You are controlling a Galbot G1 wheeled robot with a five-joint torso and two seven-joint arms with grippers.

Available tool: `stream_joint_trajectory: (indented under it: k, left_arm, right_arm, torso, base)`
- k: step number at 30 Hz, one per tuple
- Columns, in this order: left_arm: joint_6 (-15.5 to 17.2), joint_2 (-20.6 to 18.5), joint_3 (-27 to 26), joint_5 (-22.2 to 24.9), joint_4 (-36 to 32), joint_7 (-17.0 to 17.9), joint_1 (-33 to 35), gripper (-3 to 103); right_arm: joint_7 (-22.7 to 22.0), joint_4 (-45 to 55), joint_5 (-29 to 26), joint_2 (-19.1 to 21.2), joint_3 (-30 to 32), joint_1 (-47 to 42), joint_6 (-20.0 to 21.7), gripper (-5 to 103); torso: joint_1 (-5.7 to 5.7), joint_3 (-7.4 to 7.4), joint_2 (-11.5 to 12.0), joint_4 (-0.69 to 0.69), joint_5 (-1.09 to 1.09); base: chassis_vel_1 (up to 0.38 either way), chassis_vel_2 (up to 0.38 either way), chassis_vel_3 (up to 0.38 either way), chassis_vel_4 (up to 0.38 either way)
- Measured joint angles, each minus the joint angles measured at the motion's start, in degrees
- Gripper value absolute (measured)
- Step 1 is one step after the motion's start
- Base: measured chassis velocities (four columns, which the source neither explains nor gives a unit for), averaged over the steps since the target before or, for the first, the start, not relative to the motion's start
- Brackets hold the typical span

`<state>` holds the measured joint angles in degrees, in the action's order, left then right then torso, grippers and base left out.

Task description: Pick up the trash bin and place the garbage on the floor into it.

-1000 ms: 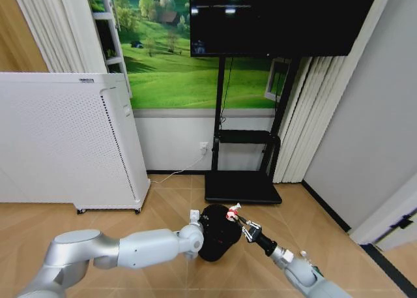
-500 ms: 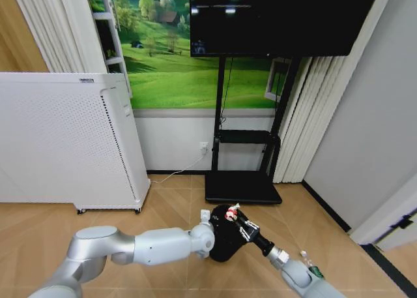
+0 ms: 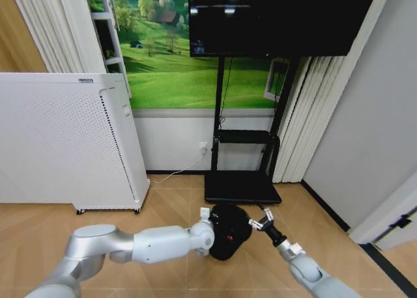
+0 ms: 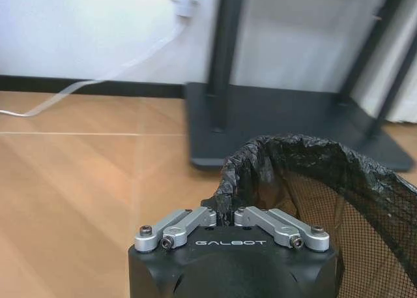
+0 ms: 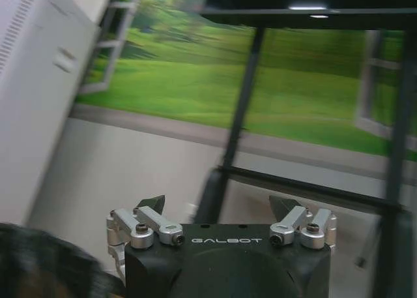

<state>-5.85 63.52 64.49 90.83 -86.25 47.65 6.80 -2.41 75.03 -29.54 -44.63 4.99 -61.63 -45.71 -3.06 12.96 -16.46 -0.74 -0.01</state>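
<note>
We see the bin point(image 3: 228, 231), a small round black bucket with mesh sides and a crinkled black liner over its rim, low at centre in the head view, at about 6 o'clock from the flat black TV stand base point(image 3: 242, 188). A red-and-white scrap point(image 3: 229, 237) shows inside its dark mouth. The left gripper point(image 3: 206, 214) sits at the bin's 9 o'clock edge. In the left wrist view its silver linkage fingers point(image 4: 189, 221) are drawn together, clamped on the puckered liner rim of the bin point(image 4: 306, 180), which is held off the floor point(image 4: 78, 187); fine mesh shows through the inner wall.

The right gripper point(image 3: 262, 221) hangs just beside the bin's 3 o'clock edge, apart from it. In the right wrist view its black pointed fingertips point(image 5: 151, 203) stand wide apart with nothing between them.

The floor point(image 3: 163, 203) is pale tan wood in a herringbone pattern. A white perforated cabinet point(image 3: 62, 141) stands at 10 o'clock, well apart from the bin.
</note>
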Motion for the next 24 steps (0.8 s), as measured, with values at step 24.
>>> stream_joint_trajectory:
  k: [24]
  left_arm:
    - [0.4, -17.1, -8.9, -5.2, -10.8, -0.8, 7.5, 7]
  right_arm:
    - [-14.1, -8.3, 2.7, -5.5, 7.8, -6.0, 0.7, 100]
  torso:
    - [0.01, -0.01, 0.0, -0.03, -0.01]
  base:
    - [-0.006, -0.001, 0.007, 0.002]
